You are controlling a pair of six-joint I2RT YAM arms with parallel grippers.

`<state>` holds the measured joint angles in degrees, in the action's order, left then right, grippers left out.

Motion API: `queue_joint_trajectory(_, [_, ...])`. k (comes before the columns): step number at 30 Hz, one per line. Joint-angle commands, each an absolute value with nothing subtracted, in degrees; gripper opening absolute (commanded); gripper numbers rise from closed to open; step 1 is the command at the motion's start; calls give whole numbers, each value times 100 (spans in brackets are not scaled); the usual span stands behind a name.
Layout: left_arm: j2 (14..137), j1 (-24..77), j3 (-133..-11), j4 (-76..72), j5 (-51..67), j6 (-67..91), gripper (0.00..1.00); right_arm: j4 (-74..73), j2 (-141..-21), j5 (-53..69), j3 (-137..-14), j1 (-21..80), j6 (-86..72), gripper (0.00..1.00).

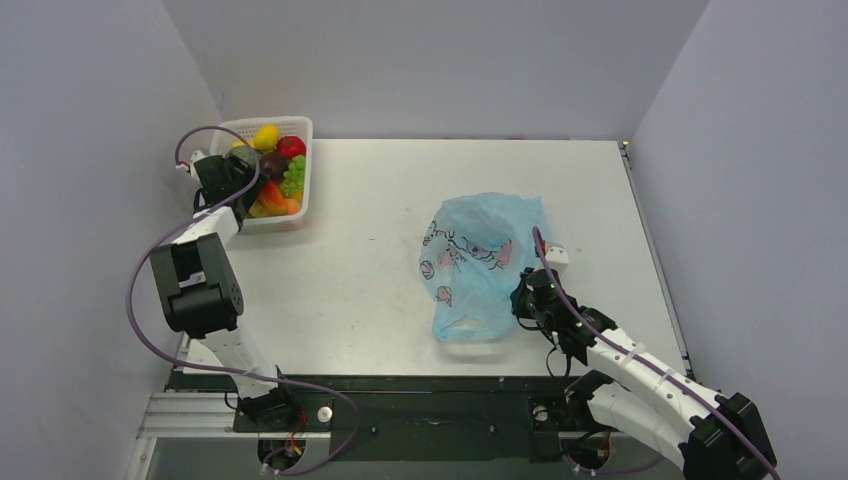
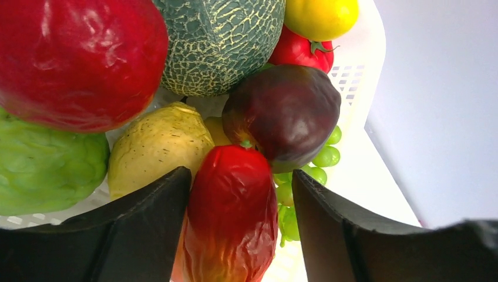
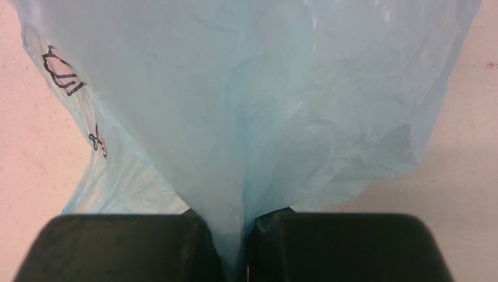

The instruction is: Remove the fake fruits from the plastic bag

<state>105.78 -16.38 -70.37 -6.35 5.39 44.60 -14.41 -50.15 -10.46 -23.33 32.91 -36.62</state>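
Pinched tight in my right gripper (image 3: 244,222), jaws pressed together, is a gathered fold of the plastic bag (image 3: 264,106). It lies crumpled on the table (image 1: 350,250), well apart from the basket (image 1: 306,165). I see the fake fruits (image 2: 282,111) piled in that basket. Over it my left gripper (image 2: 241,173) stands spread around a red-orange fruit (image 2: 232,223), with a gap on one side.

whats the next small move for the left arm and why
Probably lift the left gripper straight up out of the white basket. The long red fruit lies in the basket between its fingers with a gap on one side, so it looks let go. The right gripper is pinching the plastic bag, ready for another reach.
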Motion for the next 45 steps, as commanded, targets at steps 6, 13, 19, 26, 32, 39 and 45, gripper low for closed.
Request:
queue_joint_trajectory(6, [10250,-1624,-7359,487,-230,3792,76,-1158,-5004,-992,-2283,3218,-3601,0])
queue_joint_trajectory(13, [9855,-1671,-7723,1373,-441,3514,76,-1216,-4950,-1058,-2326,3198,-3628,0])
queue_joint_trajectory(19, [8984,-1640,-7309,1448,249,3508,75,-1738,-4743,-1672,-2636,3059,-3860,0])
queue_joint_trajectory(26, [7350,-1471,-6088,1297,1446,3853,75,-2303,-4368,-2052,-2847,2390,-3966,6])
queue_joint_trajectory(32, [5854,-361,-5079,1324,1800,4147,75,-2691,-4452,-1785,-3168,1845,-3716,52])
queue_joint_trajectory(39, [4857,1749,-4867,1907,1218,4351,74,-3586,-3811,-1580,-3722,1826,-3708,80])
queue_joint_trajectory(45, [4298,2575,-5107,2085,910,4567,72,-4187,-3021,-1114,-4330,1835,-3563,82])
